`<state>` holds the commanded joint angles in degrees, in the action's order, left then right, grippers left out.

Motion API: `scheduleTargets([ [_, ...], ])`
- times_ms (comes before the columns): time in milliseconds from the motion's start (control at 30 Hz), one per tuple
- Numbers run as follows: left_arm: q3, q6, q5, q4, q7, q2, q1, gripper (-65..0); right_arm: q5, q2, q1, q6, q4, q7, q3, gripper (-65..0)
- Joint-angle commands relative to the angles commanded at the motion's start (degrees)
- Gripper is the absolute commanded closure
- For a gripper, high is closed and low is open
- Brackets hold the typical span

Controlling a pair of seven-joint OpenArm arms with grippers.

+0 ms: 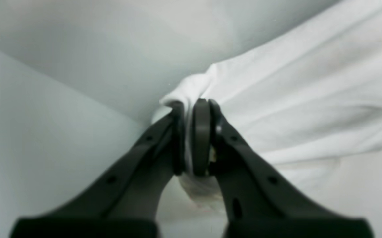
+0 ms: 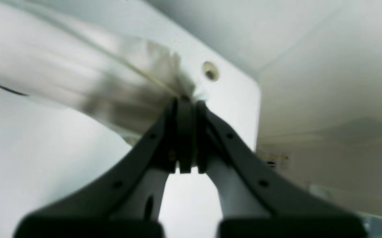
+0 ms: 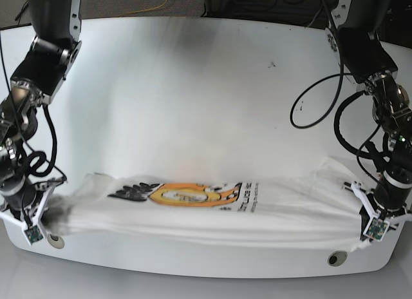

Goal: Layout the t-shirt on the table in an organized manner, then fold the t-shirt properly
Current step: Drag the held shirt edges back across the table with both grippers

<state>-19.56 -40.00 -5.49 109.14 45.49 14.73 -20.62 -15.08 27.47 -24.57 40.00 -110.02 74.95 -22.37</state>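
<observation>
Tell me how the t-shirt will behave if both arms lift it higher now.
Likely floppy: the t-shirt already sags in long folds between the left gripper and right gripper. Probably light, since bunched pinches hold it. The middle may drag on the table.

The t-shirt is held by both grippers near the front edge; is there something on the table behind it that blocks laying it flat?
Nothing visible does. The t-shirt hangs stretched between the left gripper and the right gripper, both shut on its ends. The table behind it shows only bare white surface. A black cable loops near the left arm, toward the table's side.
</observation>
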Motion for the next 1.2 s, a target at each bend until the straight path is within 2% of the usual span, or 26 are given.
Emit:
scheduleTargets([
  [167,-0.6,0.0,0.0,0.3,3.8,0.2,7.1,0.0,-4.1,-0.8,9.1,0.00,-1.5,0.0,-3.7,0.0],
  [333,-2.5,0.0,-0.1,0.4,4.0,-0.1,14.9,0.0,-7.3,-2.3,15.8,0.00,-1.6,0.0,-6.3,0.0],
  [700,-5.2,0.0,-0.1,0.7,4.0,-0.1,28.6,0.0,-10.5,-2.3,28.0,0.00,-1.6,0.0,-6.3,0.0],
  [1033,-5.4,0.0,-0.1,0.7,4.0,-0.2,38.0,0.0,-12.4,-2.3,36.3,0.00,-1.6,0.0,-6.1,0.0],
  [1200,-7.4,0.0,-0.1,0.5,4.0,-1.0,41.1,0.0,-12.3,-2.3,39.6,0.00,-1.6,0.0,-6.0,0.0],
])
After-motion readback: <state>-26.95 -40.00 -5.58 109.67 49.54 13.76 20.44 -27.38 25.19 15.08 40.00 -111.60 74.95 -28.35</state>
